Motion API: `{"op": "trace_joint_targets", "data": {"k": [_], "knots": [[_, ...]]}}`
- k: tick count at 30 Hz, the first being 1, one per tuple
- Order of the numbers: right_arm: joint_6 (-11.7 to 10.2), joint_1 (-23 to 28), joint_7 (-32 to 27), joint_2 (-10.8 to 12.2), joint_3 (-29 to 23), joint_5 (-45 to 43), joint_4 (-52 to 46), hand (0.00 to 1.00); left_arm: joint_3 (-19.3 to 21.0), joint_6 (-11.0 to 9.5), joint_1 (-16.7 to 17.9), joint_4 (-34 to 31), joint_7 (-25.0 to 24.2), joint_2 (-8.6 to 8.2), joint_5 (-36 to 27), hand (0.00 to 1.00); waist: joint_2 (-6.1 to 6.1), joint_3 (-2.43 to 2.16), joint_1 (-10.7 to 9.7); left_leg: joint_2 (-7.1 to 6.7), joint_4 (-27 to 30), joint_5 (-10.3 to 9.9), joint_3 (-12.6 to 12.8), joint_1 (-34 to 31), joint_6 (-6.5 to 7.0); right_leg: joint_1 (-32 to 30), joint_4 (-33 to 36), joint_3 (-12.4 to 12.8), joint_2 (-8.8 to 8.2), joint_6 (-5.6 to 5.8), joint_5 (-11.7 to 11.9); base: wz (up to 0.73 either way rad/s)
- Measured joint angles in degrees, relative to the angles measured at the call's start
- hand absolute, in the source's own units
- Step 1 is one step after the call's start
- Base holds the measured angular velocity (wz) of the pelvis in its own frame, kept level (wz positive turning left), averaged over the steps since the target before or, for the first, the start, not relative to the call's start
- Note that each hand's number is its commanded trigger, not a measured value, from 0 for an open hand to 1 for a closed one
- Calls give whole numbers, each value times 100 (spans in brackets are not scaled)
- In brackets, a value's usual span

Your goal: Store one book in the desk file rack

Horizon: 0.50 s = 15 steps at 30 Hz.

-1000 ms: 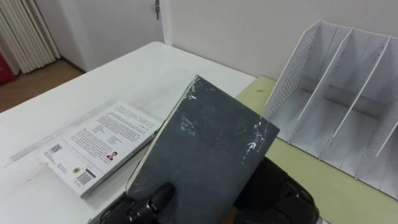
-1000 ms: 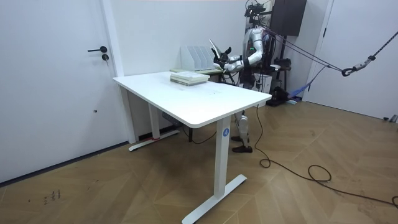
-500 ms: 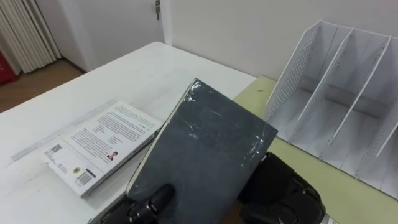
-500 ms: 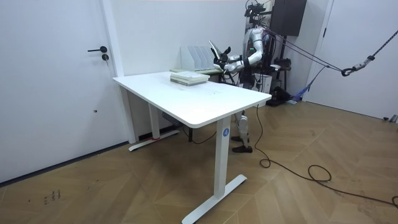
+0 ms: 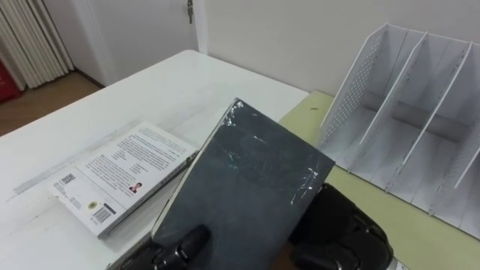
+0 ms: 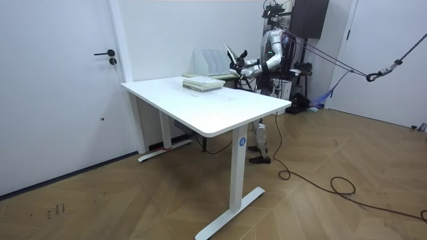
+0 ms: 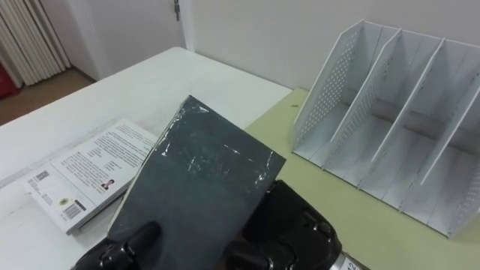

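White walls and a wooden floor (image 6: 133, 200) make a plain room, with a white door (image 6: 60, 93) well to the room view's left of the file rack (image 6: 213, 61). A large white desk (image 6: 200, 100) fills the middle of the room. The robot stands upright at the desk's far end, just beside the rack.

Seen from the robot's head, the white desk spreads away to the left of the rack. A green tabletop (image 5: 405, 225) lies just beside the desk's edge and carries the rack. The rack is white, with a perforated left wall and upright dividers that form several slots facing the robot.

In front of the rack and to its left, a dark book (image 5: 240, 187) with a glossy, scuffed cover is held up in the air at a tilt. Its far corner points toward the rack's left wall but stays apart from it, and the book is in no slot. Further left of the rack, a pale book (image 5: 120, 176) lies flat on the desk with its printed back cover up, partly hidden behind the dark book's edge.

The black left hand (image 5: 184, 247) clamps the dark book's near corner, thumb pressed on the cover. The black right hand (image 5: 337, 236) sits under the book's near right edge, on the side closer to the rack. Whether it grips cannot be told.
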Motion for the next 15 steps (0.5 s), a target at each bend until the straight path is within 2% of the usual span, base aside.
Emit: {"op": "trace_joint_targets", "data": {"k": [5,9,15], "knots": [[5,-1,-186,-9,-87,0,0,100,0,4,1,-3,-253,130,16,100,24,-20,15,16,66,-37,0,-19,-2,1,3,10,14,-3,-2,0],[47,-1,-269,-36,-124,0,0,100,-1,8,-4,-13,-341,141,61,100,53,-38,17,22,65,-36,-1,-8,-2,0,8,16,22,-5,-1,0],[79,0,-408,-46,-115,-1,0,100,-21,66,-7,-12,-342,113,223,100,59,-35,27,34,71,-39,-2,-1,-10,-4,11,17,35,-18,0,0]]}}
